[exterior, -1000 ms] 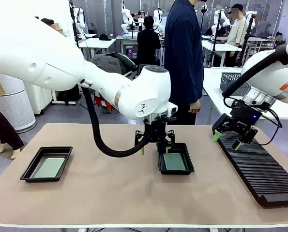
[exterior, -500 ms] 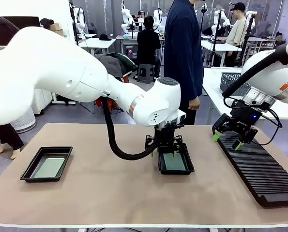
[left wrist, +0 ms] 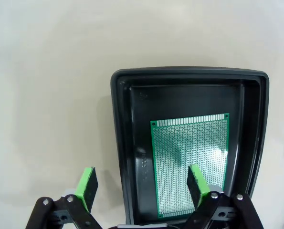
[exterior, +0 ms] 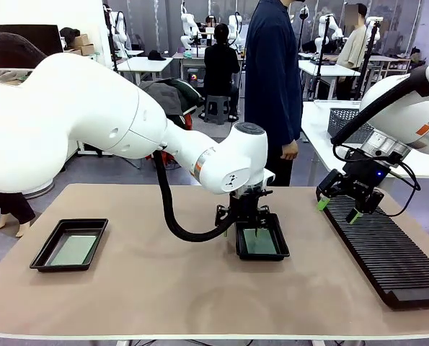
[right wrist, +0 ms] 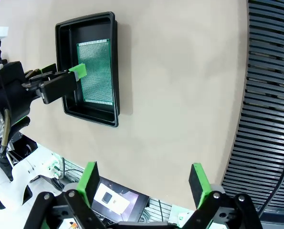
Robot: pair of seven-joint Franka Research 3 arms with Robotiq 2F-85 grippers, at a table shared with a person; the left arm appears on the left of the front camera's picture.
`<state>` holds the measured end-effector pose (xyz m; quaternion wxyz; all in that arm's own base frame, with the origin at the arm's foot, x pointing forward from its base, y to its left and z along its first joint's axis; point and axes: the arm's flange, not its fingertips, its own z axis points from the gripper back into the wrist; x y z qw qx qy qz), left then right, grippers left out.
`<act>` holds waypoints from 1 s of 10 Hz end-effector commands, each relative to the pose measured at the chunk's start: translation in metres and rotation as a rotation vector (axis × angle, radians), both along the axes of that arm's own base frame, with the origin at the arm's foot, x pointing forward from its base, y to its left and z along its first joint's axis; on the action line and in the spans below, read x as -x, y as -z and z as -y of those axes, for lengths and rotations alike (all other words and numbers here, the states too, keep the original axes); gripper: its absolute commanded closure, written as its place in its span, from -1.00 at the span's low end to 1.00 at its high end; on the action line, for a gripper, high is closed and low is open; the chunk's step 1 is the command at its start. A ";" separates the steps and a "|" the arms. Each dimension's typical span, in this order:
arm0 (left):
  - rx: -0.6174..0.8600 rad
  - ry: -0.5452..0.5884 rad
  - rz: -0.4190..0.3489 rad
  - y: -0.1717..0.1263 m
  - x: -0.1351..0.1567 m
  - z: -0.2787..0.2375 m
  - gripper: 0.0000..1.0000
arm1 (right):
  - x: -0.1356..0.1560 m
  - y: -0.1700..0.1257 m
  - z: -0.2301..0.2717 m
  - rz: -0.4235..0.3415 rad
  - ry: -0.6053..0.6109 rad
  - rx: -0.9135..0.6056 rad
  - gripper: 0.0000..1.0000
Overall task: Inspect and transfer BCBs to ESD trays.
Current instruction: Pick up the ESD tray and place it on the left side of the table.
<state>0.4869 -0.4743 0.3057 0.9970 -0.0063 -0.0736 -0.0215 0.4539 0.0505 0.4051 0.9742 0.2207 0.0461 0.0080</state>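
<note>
Black plastic forms 2 shallow trays on the beige desk. The middle tray holds 1 green board lying flat on its floor. The left tray, near the desk's left end, holds a second green board, also flat.

The left tool hangs directly over the left edge of the middle tray. Its jaws stand wide and hold nothing. In the left wrist view, 1 green finger pad sits over bare desk outside the tray rim and the other pad over the board.

The right tool hovers above the far end of the long black slotted rack at the desk's right side. Its jaws are also wide and empty.
</note>
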 end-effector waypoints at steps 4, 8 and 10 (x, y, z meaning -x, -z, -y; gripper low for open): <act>0.010 -0.024 0.016 -0.003 -0.001 -0.014 -1.00 | -0.001 -0.001 -0.002 -0.001 0.023 0.003 -1.00; -0.003 -0.017 0.005 0.003 -0.004 -0.018 -0.75 | -0.001 -0.001 -0.002 -0.001 0.023 0.003 -1.00; -0.002 -0.018 -0.003 0.005 -0.004 -0.019 -0.56 | -0.001 -0.001 -0.002 -0.001 0.023 0.003 -1.00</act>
